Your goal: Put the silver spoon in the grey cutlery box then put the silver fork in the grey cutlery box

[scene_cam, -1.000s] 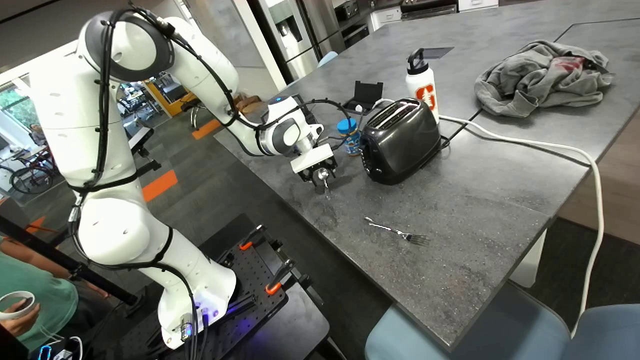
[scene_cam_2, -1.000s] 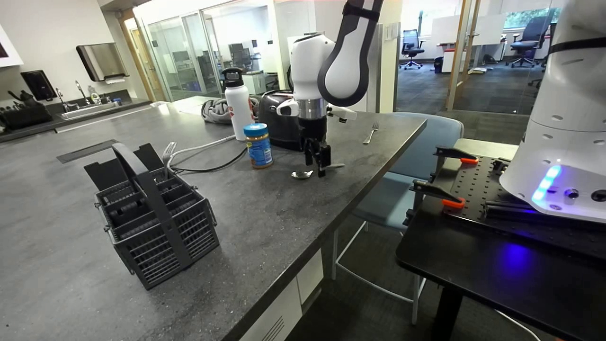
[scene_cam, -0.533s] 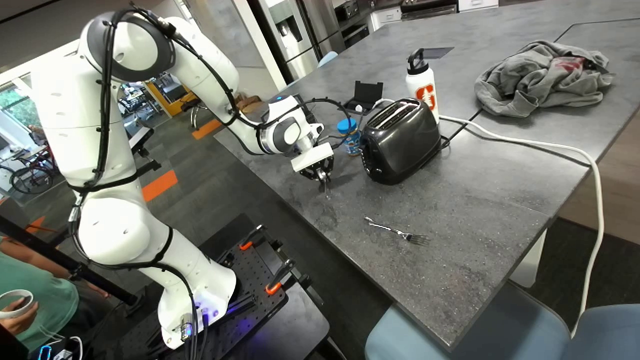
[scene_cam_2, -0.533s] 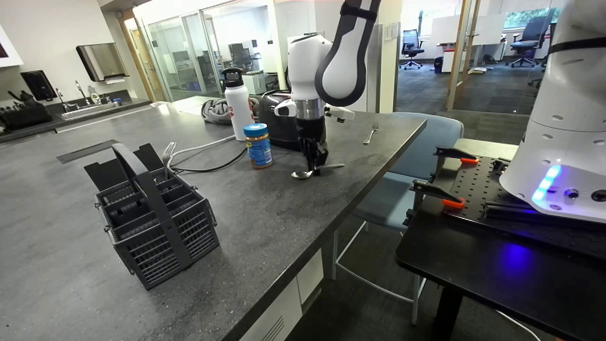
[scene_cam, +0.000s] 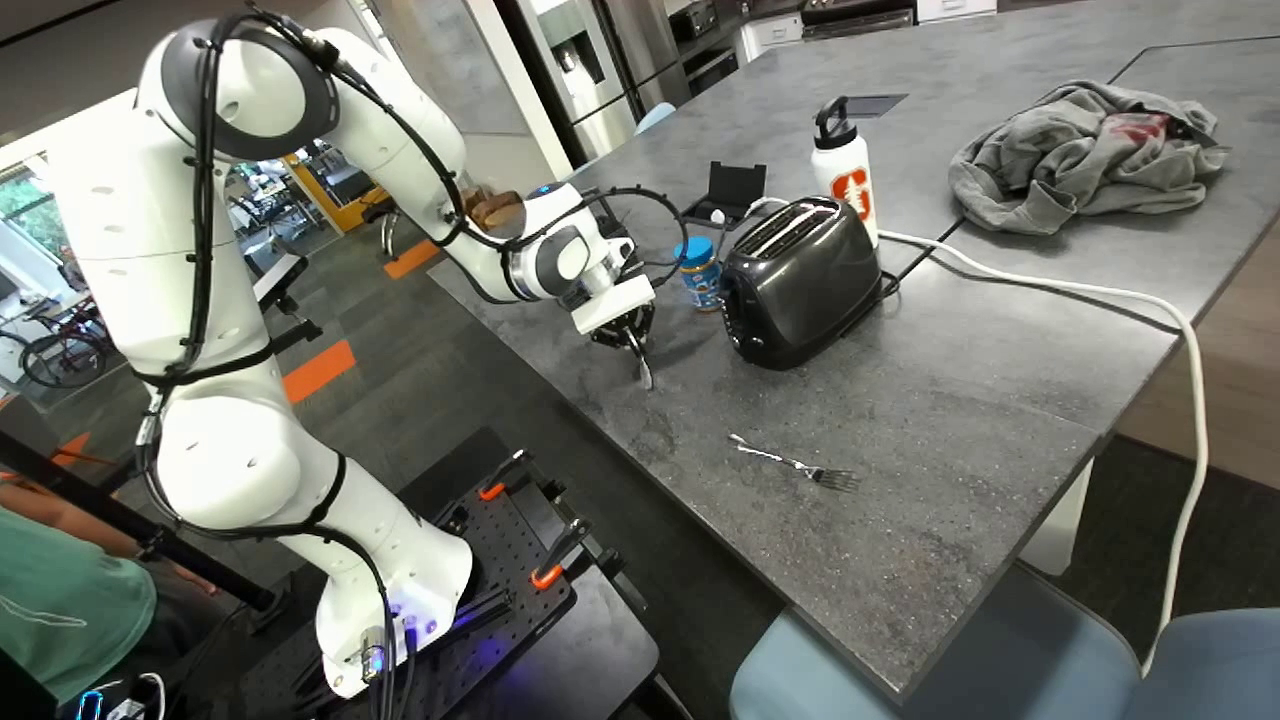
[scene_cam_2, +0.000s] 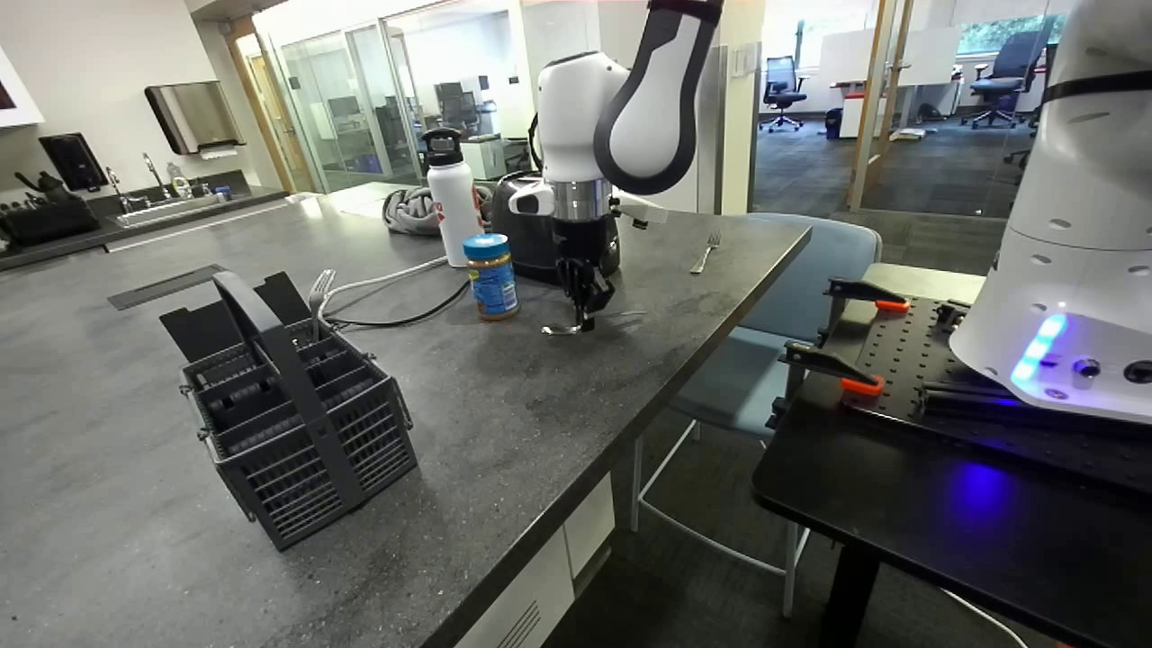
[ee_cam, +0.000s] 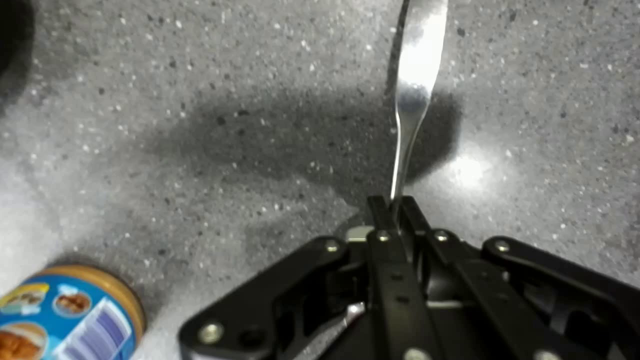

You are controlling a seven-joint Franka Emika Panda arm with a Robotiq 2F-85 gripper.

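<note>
My gripper [ee_cam: 392, 204] is shut on the silver spoon [ee_cam: 417, 60], whose handle stretches away from the fingertips in the wrist view. In an exterior view the spoon's bowl [scene_cam_2: 560, 330] sticks out beside the fingers, tilted and seen nearly edge-on. Whether the handle end touches the table I cannot tell. The silver fork [scene_cam: 795, 464] lies flat on the table, tines pointing away from the arm; it also shows as a fork [scene_cam_2: 706, 253] beyond the gripper. The grey cutlery box [scene_cam_2: 315, 432], slatted and divided, with an arched handle, stands apart from the gripper.
A blue-lidded jar [scene_cam_2: 491, 277] stands close to the gripper, with the dark toaster [scene_cam: 800, 285] behind it. Further off are a white bottle [scene_cam: 850, 180], a white cable [scene_cam: 1100, 290] and a grey cloth [scene_cam: 1080, 160]. Another fork [scene_cam_2: 319, 292] rises at the box's far edge.
The jaws have closed on the spoon, which was lying between them. Gripper and spoon have since shifted slightly toward the cutlery box's side, and the spoon has tilted. The fork and box have not moved.
</note>
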